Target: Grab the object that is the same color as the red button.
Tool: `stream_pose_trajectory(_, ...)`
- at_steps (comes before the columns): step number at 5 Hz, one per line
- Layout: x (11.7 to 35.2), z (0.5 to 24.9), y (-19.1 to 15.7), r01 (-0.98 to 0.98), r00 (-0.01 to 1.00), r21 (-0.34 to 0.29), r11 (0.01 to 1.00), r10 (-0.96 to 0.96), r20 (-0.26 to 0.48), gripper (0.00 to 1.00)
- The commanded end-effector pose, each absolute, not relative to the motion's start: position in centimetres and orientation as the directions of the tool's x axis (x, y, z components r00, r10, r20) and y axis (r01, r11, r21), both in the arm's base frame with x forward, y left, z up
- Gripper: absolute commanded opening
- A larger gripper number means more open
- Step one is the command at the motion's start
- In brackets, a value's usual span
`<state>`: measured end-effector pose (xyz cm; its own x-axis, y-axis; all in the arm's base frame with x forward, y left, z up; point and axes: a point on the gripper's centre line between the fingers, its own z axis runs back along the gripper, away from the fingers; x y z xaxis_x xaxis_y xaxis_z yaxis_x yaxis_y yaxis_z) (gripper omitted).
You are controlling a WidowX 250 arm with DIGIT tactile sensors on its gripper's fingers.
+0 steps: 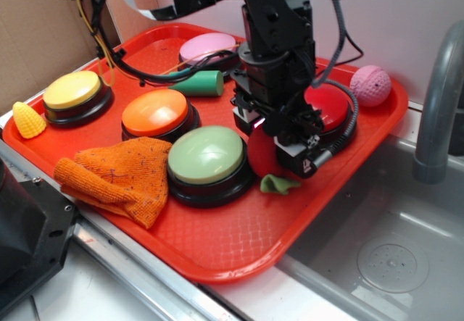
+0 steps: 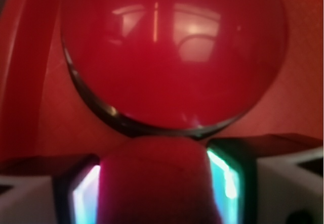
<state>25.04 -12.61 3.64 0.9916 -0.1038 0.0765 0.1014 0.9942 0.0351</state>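
Observation:
The object, a fuzzy red plush strawberry (image 1: 259, 156), lies on the red tray (image 1: 217, 241) between the green button and the red button (image 1: 332, 109). Its floppy green leaf (image 1: 279, 184) sticks out toward the tray's front. My gripper (image 1: 268, 144) is lowered over the plush, a finger on each side. In the wrist view the strawberry (image 2: 157, 183) fills the gap between both fingers (image 2: 229, 183) and touches each pad, so the gripper (image 2: 157, 193) is shut on it. The glossy red button (image 2: 172, 52) sits directly ahead, touching the plush's far end.
Also on the tray: a pale green button (image 1: 208, 158), orange button (image 1: 155, 113), yellow button (image 1: 73, 91), pink button (image 1: 207, 47), green cone (image 1: 199, 83), pink ball (image 1: 370, 85), orange cloth (image 1: 119, 176). A yellow corn toy (image 1: 28, 120) lies at left. A sink (image 1: 391, 263) and faucet (image 1: 435, 103) are at right.

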Motion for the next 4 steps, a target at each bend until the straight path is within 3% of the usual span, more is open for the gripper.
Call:
stream_pose_trajectory(1,25.0,11.6,-9.8,0.128,0.981,0.0,0.992,-0.126,0.146,0.0)
stream_pose_trajectory(2,23.8,15.2,-6.2,0.123,0.983,-0.017,0.992,-0.119,0.139,0.0)
stream_pose_trajectory(4,20.3,18.7,0.7,-0.033,0.987,-0.018,0.999,0.035,0.159,0.0)
